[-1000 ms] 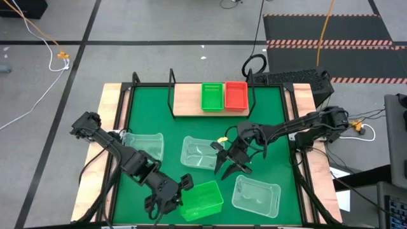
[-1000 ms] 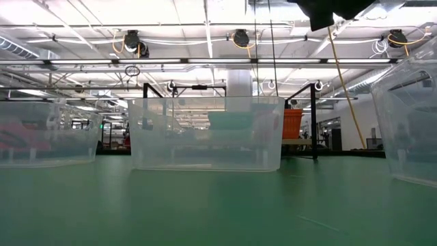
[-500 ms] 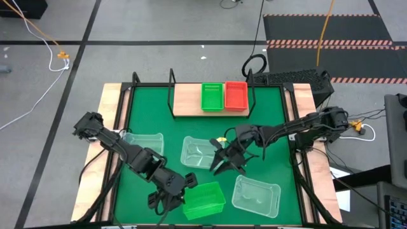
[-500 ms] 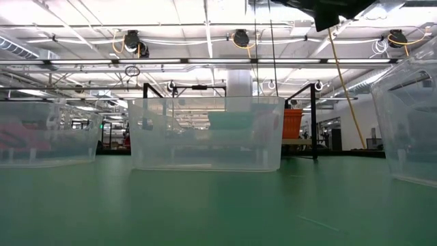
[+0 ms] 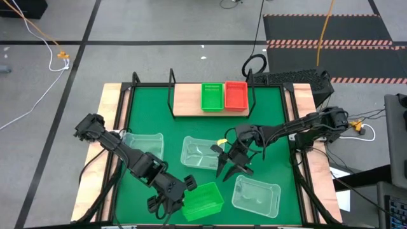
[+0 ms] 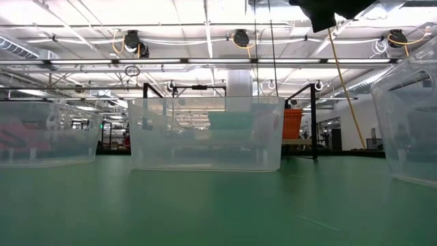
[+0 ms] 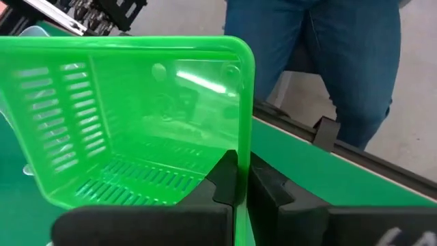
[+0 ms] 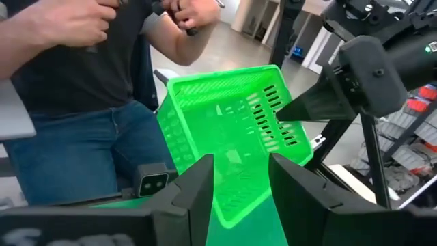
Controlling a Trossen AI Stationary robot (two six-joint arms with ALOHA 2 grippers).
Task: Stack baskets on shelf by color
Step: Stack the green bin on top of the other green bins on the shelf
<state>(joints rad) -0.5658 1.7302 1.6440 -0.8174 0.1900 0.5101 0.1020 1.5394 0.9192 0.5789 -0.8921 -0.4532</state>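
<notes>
On the shelf: shelf sits at the far edge of the mat; a green basket stack and a red basket stack sit side by side on its right half. Can't tell how many are nested in each. Left half of the plank is bare.

Left gripper: left gripper is at the near edge, left of centre, fingers closed on the wall of the loose green basket. Left wrist view shows that wall pinched between the two fingers; the basket is tilted and looks lifted off the mat.

Right gripper: right gripper hangs mid-table, between the middle clear basket and the near-right one, fingers partly open, holding nothing. Right wrist view looks past them at the green basket the other arm holds.

Clear baskets: all three on the mat, none on the shelf. One at left, one in the middle, one near right. Low view shows the middle one upright.

Done: red and green mostly shelved, by the look of it.

Left: carry this green basket to the green stack, then stack three clear ones on the free left part. Roughly halfway or a bit more, my estimate.

Room: person in jeans standing just past the near edge of the table.
</notes>
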